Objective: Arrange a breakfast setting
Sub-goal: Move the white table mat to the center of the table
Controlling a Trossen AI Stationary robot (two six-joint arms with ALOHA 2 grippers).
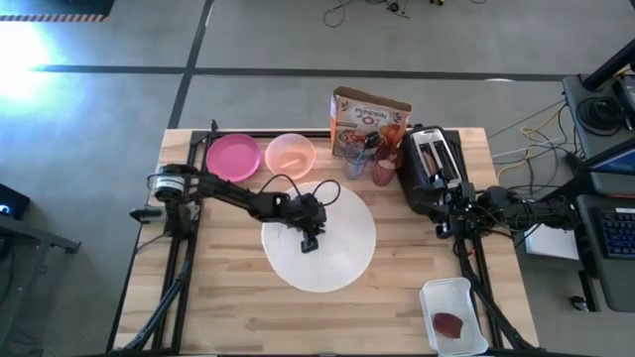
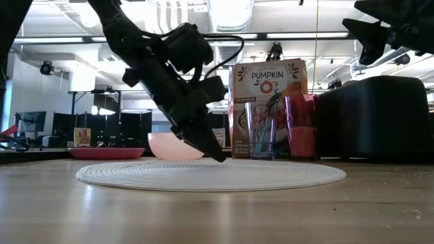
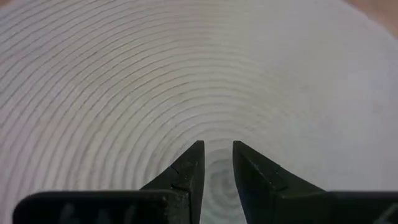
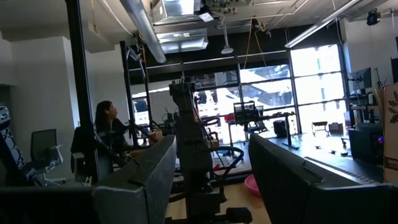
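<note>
Jaws of left gripper (image 3: 217,163) slightly parted, empty, tips seemingly touching white round mat (image 3: 186,81), right gripper (image 4: 211,180) jaws wide, empty

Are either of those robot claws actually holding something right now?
No. The left gripper hangs over the white mat, fingers slightly apart with nothing between them. The right gripper is open and empty, raised by the toaster.

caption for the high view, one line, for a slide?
Left gripper poised, empty, over the white round mat; plate, bowl, cereal box wait at the table's far edge.
</note>
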